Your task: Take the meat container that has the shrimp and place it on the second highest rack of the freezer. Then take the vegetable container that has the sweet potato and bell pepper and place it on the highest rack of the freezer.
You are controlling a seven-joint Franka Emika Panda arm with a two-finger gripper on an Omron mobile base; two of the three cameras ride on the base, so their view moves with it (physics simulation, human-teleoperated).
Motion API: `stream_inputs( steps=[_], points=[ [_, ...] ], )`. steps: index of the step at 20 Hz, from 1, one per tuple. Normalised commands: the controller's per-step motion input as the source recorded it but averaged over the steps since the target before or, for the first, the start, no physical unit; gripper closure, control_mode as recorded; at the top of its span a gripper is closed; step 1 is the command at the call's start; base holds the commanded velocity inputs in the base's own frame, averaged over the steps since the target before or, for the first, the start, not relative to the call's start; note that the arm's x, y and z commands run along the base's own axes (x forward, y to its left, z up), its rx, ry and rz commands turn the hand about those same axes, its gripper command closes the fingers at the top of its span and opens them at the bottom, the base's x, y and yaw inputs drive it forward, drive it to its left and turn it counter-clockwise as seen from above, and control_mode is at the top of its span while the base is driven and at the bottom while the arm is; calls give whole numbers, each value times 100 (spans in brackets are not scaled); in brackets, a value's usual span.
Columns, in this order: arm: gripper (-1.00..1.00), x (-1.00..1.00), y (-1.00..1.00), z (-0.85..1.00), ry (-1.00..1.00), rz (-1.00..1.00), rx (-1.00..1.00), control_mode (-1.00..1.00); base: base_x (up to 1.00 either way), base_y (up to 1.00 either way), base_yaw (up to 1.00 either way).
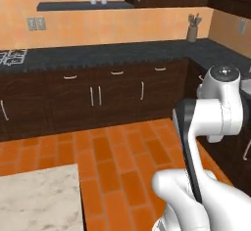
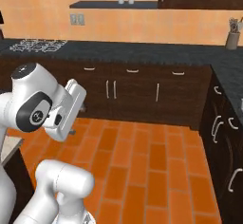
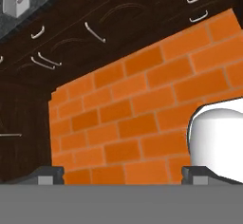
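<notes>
Orange brick floor is stretching ahead of the gripper, which is hanging with jaws spread wide and nothing between them, facing dark cabinets; where the meat container and freezer lie cannot be told.

Even, flat rendered light throughout, no glare or hard shadows; edges slightly soft and pixelated.
</notes>
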Motion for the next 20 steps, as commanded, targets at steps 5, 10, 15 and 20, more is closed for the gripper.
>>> stream_inputs(
  steps=[5,10,15,20],
  points=[
    [-100,0,0,0,0,0,0,100,89,-25,-50],
    [-100,0,0,0,0,0,0,100,85,-3,-72],
    [-100,0,0,0,0,0,0,100,100,0,-58],
    [-100,0,0,0,0,0,0,100,75,28,-80]
  ],
)
